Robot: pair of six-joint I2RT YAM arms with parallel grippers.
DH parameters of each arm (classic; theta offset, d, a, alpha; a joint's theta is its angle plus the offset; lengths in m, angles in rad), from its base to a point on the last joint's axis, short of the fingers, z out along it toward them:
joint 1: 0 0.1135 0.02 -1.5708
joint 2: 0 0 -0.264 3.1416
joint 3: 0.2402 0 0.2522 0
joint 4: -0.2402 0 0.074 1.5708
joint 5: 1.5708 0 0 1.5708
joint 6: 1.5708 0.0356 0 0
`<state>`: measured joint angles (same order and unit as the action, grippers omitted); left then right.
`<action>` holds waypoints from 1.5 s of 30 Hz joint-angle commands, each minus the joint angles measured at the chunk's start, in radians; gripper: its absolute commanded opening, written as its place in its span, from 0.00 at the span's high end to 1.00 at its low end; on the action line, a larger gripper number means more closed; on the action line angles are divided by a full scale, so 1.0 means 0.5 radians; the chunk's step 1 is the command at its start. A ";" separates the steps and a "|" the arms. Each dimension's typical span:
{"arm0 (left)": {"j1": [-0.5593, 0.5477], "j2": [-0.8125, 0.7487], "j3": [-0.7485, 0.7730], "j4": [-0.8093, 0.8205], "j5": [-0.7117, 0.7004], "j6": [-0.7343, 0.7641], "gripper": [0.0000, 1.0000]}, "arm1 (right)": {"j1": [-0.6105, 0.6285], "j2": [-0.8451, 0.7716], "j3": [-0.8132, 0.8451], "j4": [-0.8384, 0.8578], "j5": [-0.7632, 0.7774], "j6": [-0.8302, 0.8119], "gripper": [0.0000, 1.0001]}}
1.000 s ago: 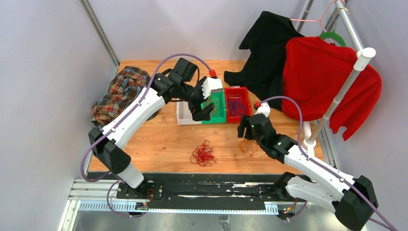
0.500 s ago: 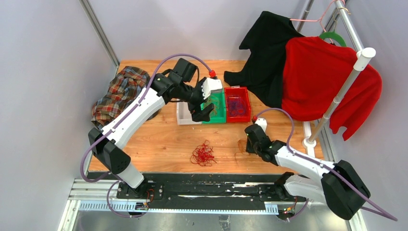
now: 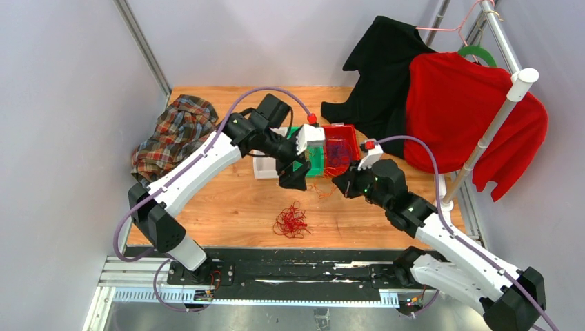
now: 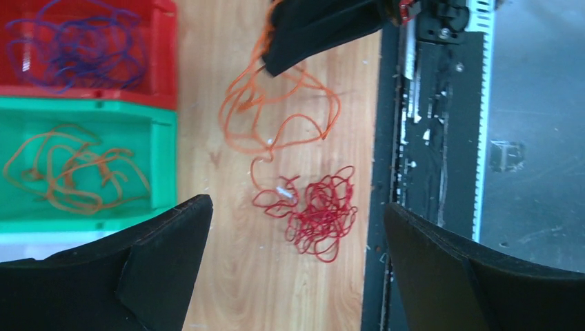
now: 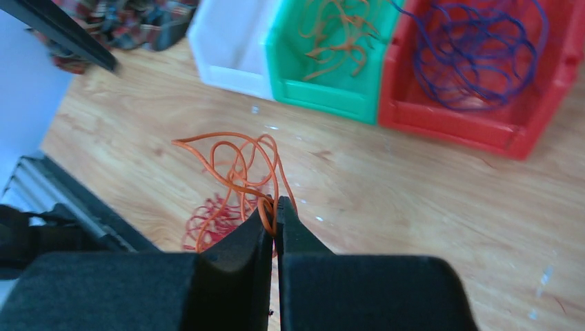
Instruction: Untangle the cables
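Clearly, the right pincer (image 5: pixel 276 207) is clamped together on an orange cable (image 5: pixel 234 162), the strand nipped between its black tips at the lower middle of the right wrist view. The cable's loose loops fan out up and to the left of those tips, over the bare wooden counter (image 5: pixel 428 200). In the left wrist view the same loops hang below the right pincer at the top centre. One thin orange strand trails down to the red tangle (image 4: pixel 317 214); whether the two are hooked together I cannot tell. The red tangle lies on the counter as a tight curly knot, in the lower middle of the overhead view.

The left pincer (image 4: pixel 295 207) stands wide apart and holds nothing. Its two black fingers fill the lower corners of its own view, with the red tangle showing between them.

Three bins sit side by side across the top of the right wrist view. From left to right they are a white bin (image 5: pixel 231 48), a green bin (image 5: pixel 324 103) holding orange strands (image 5: pixel 338 27), and a red bin (image 5: pixel 476 131) holding purple strands (image 5: pixel 469 48). In the overhead view both pincers sit near each other just below the bins. A plaid cloth (image 3: pixel 172 134) lies at the counter's left.
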<state>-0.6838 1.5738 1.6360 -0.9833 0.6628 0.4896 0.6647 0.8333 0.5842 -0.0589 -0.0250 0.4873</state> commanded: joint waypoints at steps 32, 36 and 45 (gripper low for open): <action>-0.114 0.018 0.374 0.319 -0.891 -0.068 0.99 | 0.275 0.146 0.202 -0.129 0.336 -0.072 0.51; -0.087 0.089 0.381 0.399 -1.002 -0.003 0.99 | 0.278 0.021 0.109 -0.166 0.443 -0.047 0.38; 0.037 0.384 0.396 0.672 -1.055 0.020 0.99 | 0.276 -0.240 0.054 -0.389 0.572 -0.079 0.32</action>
<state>-0.6903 1.7065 1.8011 -0.7422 0.1654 0.4873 0.7853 0.7437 0.6250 -0.1921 0.2047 0.4549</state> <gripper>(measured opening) 0.017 0.675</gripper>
